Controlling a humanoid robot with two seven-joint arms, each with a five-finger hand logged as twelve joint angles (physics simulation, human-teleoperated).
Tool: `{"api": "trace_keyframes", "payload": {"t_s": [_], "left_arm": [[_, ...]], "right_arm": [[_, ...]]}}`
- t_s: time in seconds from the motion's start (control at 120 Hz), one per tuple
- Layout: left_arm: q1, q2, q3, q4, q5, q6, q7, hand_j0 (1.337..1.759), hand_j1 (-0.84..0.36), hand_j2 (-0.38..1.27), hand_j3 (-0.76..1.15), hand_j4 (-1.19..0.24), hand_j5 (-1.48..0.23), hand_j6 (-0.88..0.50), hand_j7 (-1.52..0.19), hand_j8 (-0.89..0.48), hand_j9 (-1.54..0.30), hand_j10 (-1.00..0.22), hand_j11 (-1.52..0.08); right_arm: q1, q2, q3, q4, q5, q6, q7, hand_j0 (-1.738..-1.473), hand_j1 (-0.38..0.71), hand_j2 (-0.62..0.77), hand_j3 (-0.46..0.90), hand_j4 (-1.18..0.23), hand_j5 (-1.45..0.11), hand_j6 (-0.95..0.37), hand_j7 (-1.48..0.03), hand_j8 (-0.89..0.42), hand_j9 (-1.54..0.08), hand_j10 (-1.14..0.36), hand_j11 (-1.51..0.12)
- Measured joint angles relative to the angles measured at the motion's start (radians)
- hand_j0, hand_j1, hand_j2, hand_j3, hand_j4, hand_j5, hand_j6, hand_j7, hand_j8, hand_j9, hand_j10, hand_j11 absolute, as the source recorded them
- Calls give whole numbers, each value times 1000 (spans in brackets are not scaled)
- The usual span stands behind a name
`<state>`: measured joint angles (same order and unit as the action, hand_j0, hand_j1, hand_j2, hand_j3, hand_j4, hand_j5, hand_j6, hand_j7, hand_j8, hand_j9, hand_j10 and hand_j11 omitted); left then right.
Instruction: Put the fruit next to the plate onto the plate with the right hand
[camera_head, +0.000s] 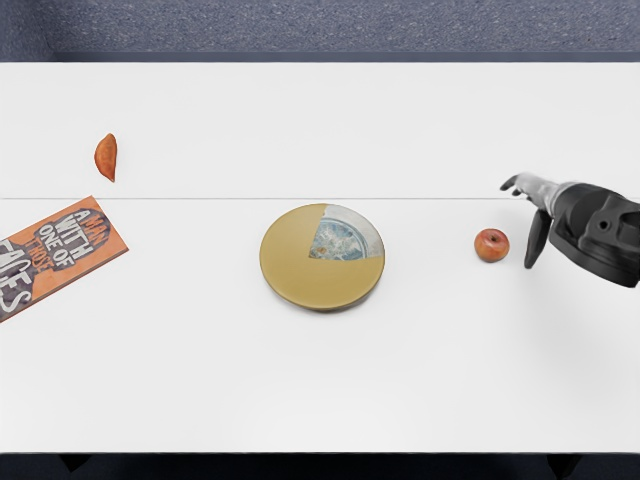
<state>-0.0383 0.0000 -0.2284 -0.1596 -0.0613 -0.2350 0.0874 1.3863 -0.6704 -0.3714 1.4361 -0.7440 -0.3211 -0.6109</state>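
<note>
A: Where is the fruit?

B: The apple (491, 244) sits on the white counter (320, 380), to the right of the plate (300, 275) and apart from it, with bare counter between the two. It is small, reddish and upright as far as I can tell.

A: And the plate?

B: It is round and lies flat near the middle of the counter. Most of it is mustard yellow, with a blue-grey patterned quarter at the upper right. Nothing lies on it.

A: What is the right hand (555, 210) doing?

B: Its arm comes in from the right edge. The hand is near the apple, on the apple's right, and does not touch it. The fingers (537, 240) are spread and loose, one reaching left and another hanging down, and they hold nothing.

A: What about the left arm?

B: It is out of view.

A: Anything else on the counter?

B: An orange book (60, 250) with large lettering lies tilted at the left edge. Behind it, well apart from the plate, sits a small orange wedge (106, 157).
</note>
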Motion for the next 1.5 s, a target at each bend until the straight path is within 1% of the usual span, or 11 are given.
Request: {"api": "trace_keyframes", "payload": {"t_s": [0.217,0.392,0.583,0.833,0.917,0.983,1.292,1.5], "left_arm": [[0,0,-1,0,-1,0,0,1658,349,0,0,0,0,0,0,0,0,0,0],[0,0,-2,0,-1,0,0,1658,349,0,0,0,0,0,0,0,0,0,0],[0,0,-2,0,-1,0,0,1658,349,0,0,0,0,0,0,0,0,0,0],[0,0,-1,0,-2,0,0,1658,349,0,0,0,0,0,0,0,0,0,0],[0,0,-1,0,-2,0,0,1658,349,0,0,0,0,0,0,0,0,0,0],[0,0,-1,0,-1,0,0,1658,349,0,0,0,0,0,0,0,0,0,0],[2,0,0,0,-1,0,0,1658,349,0,0,0,0,0,0,0,0,0,0],[2,0,0,0,-1,0,0,1658,349,0,0,0,0,0,0,0,0,0,0]], "right_arm": [[-41,19,-1,4,-27,-44,0,-1658,-40,-50,0,-262,-337,-264,-337,-263,-337,-262,-337],[-51,25,-1,10,-44,-71,0,-1658,-2,-56,0,-293,-378,-295,-378,-294,-378,-293,-378],[-53,54,-2,10,-52,-89,0,-1658,59,-66,0,-344,-445,-345,-444,-344,-444,-344,-444],[-62,70,-18,9,-67,-153,0,-1658,90,-74,0,-367,-476,-369,-475,-368,-475,-368,-475],[-64,78,-21,9,-67,-159,-1,-1658,117,-105,0,-371,-480,-372,-479,-372,-479,-371,-479],[-65,83,-22,10,-67,-162,-1,-1658,142,-93,0,-371,-486,-375,-482,-373,-484,-373,-483],[-68,91,-23,17,-63,-164,0,-1658,113,-77,0,-378,-492,-380,-490,-379,-491,-379,-491],[-66,102,-23,22,-60,-163,0,-1658,163,-84,0,-426,-552,-427,-552,-426,-552,-426,-552]]}}
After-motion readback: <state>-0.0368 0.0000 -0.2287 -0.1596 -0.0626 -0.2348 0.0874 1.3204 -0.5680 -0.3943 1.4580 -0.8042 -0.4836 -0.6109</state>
